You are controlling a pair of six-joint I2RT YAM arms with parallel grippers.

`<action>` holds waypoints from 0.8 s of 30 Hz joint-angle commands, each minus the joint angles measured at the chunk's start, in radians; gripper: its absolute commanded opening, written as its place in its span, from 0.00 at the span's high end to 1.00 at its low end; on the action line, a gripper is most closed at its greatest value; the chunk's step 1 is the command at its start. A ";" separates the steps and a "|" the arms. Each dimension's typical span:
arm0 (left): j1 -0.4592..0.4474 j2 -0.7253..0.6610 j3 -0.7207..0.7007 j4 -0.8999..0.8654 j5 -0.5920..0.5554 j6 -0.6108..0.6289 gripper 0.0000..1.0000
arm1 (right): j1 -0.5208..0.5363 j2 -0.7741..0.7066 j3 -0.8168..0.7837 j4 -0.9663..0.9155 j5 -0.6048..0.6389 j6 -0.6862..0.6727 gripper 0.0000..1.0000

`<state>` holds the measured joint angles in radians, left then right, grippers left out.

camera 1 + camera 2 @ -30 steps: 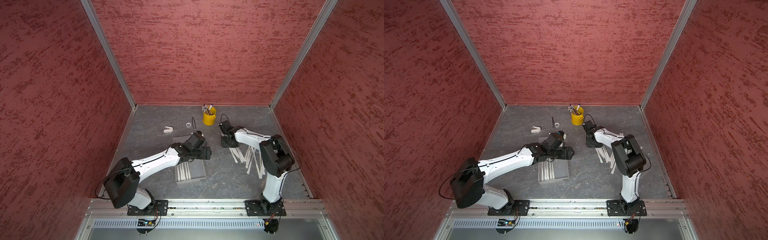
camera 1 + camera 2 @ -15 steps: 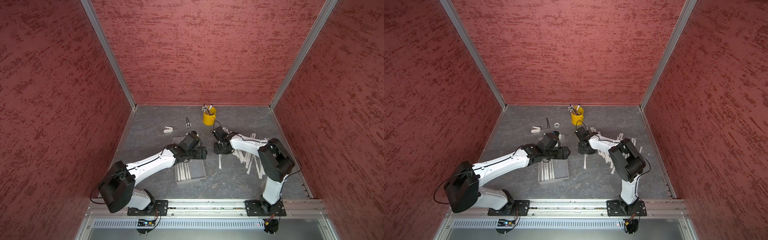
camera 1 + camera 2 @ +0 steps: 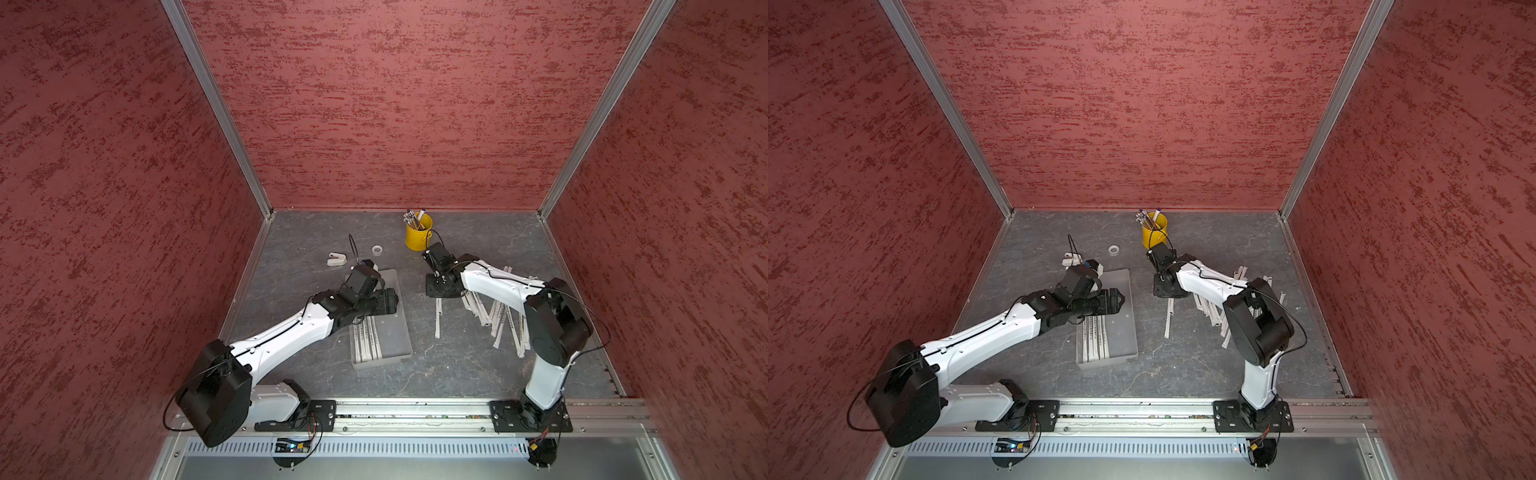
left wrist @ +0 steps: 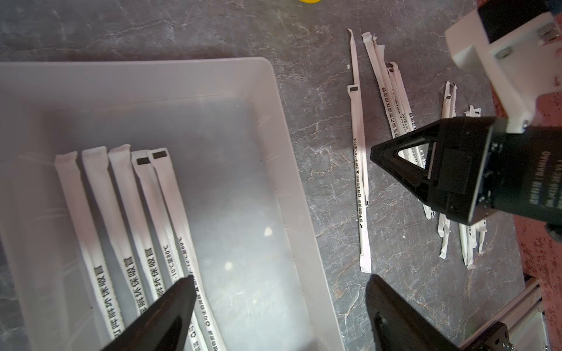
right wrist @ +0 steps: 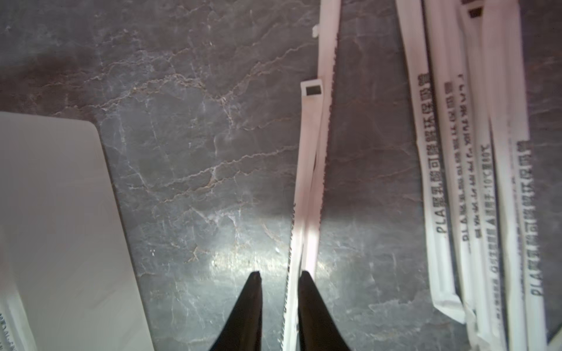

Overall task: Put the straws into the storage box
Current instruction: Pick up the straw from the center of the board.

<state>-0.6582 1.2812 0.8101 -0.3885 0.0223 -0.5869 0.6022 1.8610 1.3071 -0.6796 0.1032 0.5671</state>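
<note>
The right pincer [image 5: 280, 273] is a little above the counter [image 5: 182, 152]. Its jaws are narrowed above the middle of two overlapping straws [image 5: 310, 182]. One fingertip [image 5: 305, 278] hovers over the paper, and a sliver of counter shows between the other fingertip and the wrapper, so the grip is not closed. Just beside lies the loose heap of straws [image 3: 498, 320], partly under the right arm. The storage box [image 3: 399, 332] sits near, toward the robot's left, with five straws [image 4: 121, 212] laid side by side along one wall. The left pincer [image 4: 281, 276] hangs over the box, wide apart and empty, with its wrist crossing above the box's middle. Behind stand a yellow cup [image 3: 418, 239] of pens [image 3: 413, 217], a tape ring [image 3: 377, 249] and a small white object [image 3: 336, 259].
</note>
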 commanded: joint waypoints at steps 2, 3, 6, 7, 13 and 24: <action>0.021 -0.032 -0.026 -0.008 0.011 0.008 0.10 | -0.001 0.062 0.045 0.002 0.053 -0.006 0.76; 0.024 -0.037 -0.032 -0.006 0.011 0.007 0.10 | -0.001 0.072 0.047 0.003 0.056 -0.006 0.77; 0.033 -0.045 -0.043 0.001 0.016 0.005 0.10 | -0.001 0.092 0.047 0.008 0.055 0.003 0.76; 0.034 -0.045 -0.046 0.003 0.018 0.006 0.10 | -0.001 0.098 0.046 0.009 0.055 0.006 0.76; 0.041 -0.046 -0.047 0.002 0.021 0.009 0.10 | -0.001 0.128 0.029 0.025 0.050 0.022 0.78; 0.082 -0.086 -0.065 -0.021 0.020 0.022 0.10 | 0.009 0.097 -0.005 0.029 0.044 0.025 0.89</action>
<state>-0.5953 1.2247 0.7620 -0.3946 0.0406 -0.5858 0.6044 1.9759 1.3247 -0.6487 0.1276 0.5846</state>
